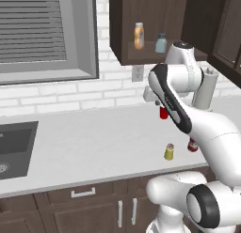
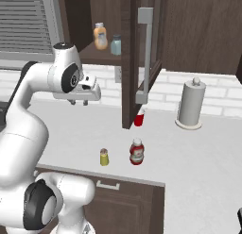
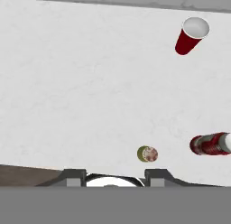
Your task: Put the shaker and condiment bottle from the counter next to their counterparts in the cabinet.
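The yellow-green shaker (image 1: 169, 152) (image 2: 104, 157) (image 3: 147, 154) stands on the counter (image 1: 94, 138) near its front edge. Just right of it stands the red condiment bottle (image 2: 136, 151) (image 3: 211, 144), half hidden behind my arm in the left base view (image 1: 192, 145). My gripper (image 2: 78, 102) (image 1: 155, 102) (image 3: 116, 177) hangs well above the counter, pointing down, open with nothing between its fingers. Up in the cabinet (image 1: 155, 56), the orange bottle (image 1: 139, 35) (image 2: 99, 36) and the pale blue-grey shaker (image 1: 161, 43) (image 2: 116, 45) stand side by side on the shelf.
A red cup (image 1: 163, 112) (image 2: 139, 119) (image 3: 191, 35) sits farther back on the counter. The open cabinet door (image 2: 142, 58) hangs over it. A paper towel holder (image 1: 207, 89) (image 2: 191, 104) stands at the right, a dark sink (image 1: 14, 147) at the left.
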